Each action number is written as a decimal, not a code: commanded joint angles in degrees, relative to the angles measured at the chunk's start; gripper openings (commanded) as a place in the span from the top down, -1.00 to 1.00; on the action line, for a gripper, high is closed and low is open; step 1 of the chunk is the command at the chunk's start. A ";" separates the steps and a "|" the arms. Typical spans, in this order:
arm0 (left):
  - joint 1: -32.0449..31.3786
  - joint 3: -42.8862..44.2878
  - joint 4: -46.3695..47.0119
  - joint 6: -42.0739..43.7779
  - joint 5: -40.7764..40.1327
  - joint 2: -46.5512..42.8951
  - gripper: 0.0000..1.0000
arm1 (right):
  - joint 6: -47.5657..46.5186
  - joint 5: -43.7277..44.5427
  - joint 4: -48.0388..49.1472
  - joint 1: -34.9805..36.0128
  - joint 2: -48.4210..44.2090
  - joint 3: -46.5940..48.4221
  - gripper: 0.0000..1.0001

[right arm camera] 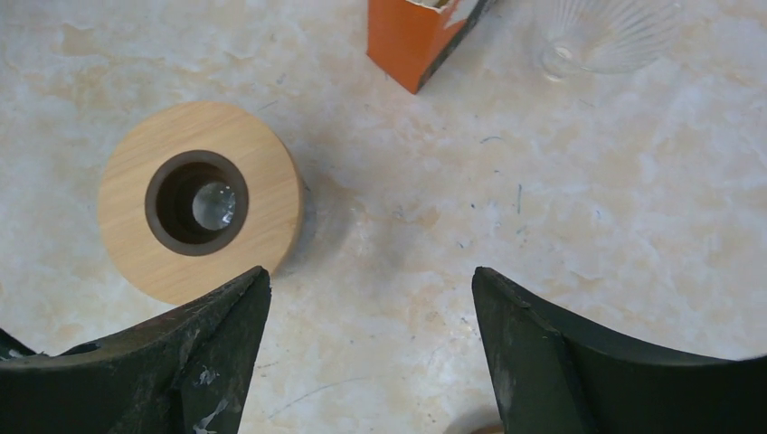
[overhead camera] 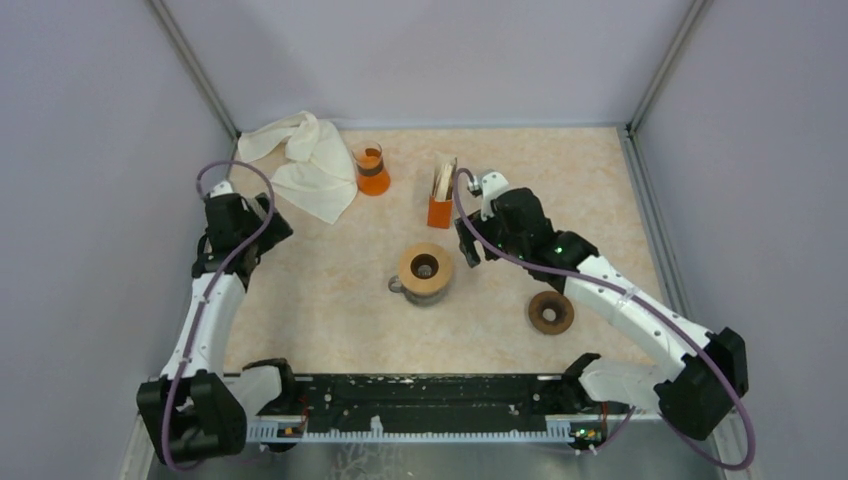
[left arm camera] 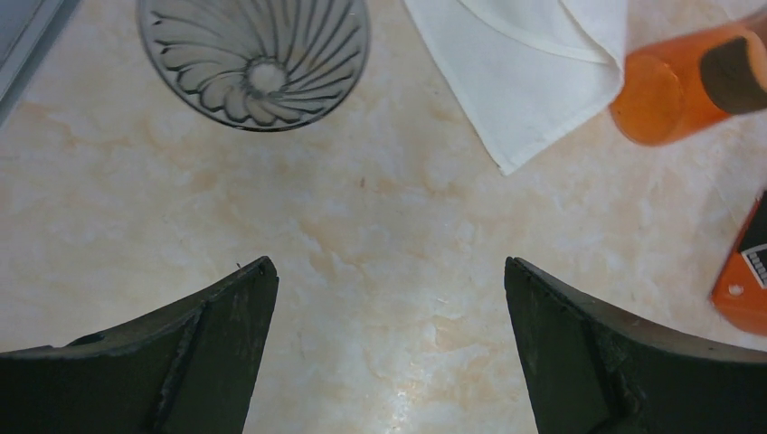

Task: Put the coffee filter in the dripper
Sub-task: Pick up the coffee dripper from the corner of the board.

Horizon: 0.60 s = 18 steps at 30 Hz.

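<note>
Your filters (overhead camera: 444,177) stand on edge in the orange holder (overhead camera: 438,211), at the back middle of the counter (overhead camera: 330,310). Their long axis is upright and their tops rise above the holder rim. From above you see mostly thin edges, so you cannot tell how many there are.

In the left wrist view a ribbed glass dripper (left arm camera: 253,54) sits at the top left, cut by the frame edge; you look down its ribs to the centre hole. The cloth (left arm camera: 534,63) and the orange cup (left arm camera: 665,90) are also partly cut off. In the top view the dripper is hard to make out. In the right wrist view the holder's top is cut off. A glass cone (right arm camera: 606,32) beside it is cut too, and you cannot tell whether it stands or lies.

The left tool (left arm camera: 389,262) is wide open over bare counter and holds nothing; the filters are well apart, to its right. The right tool (right arm camera: 371,271) is also spread and empty. The carafe (right arm camera: 262,194) is near the finger on the left of that view, and the holder is near, ahead of the tool.
</note>
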 commanded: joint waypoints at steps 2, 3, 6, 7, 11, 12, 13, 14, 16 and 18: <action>8.31 -0.32 2.49 -5.22 5.22 1.95 -0.99 | -0.84 4.14 5.55 -0.87 -6.44 -3.46 -0.67; 9.60 -0.33 3.05 -5.83 5.70 2.36 -0.99 | -0.74 4.38 6.06 -0.94 -7.06 -4.00 -0.67; 12.76 -0.57 4.57 -8.12 6.53 3.27 -0.99 | -0.65 5.07 7.47 -0.96 -8.49 -5.23 -0.70; 13.73 -0.63 5.07 -8.96 6.91 3.77 -0.99 | -0.62 5.21 7.78 -0.93 -8.79 -5.53 -0.71; 17.58 -0.70 7.25 -12.89 8.53 6.18 -0.98 | -0.61 5.39 8.47 -0.88 -9.83 -6.20 -0.73; 18.43 -0.75 7.70 -14.07 8.48 6.91 -0.97 | -0.56 5.38 8.90 -0.95 -10.27 -6.67 -0.73; 19.34 -0.75 8.28 -14.89 8.71 7.70 -0.96 | -0.52 5.48 9.52 -0.93 -10.80 -7.20 -0.73; 20.52 -0.80 8.83 -15.88 9.29 8.61 -0.95 | -0.45 5.49 10.17 -0.95 -11.28 -7.82 -0.74; 23.39 -1.12 10.59 -17.73 11.61 10.56 -0.90 | -0.36 5.80 10.86 -0.94 -11.94 -8.45 -0.75; 25.42 -1.65 13.25 -19.43 13.85 12.87 -0.79 | -0.37 6.07 10.99 -0.92 -12.20 -8.66 -0.75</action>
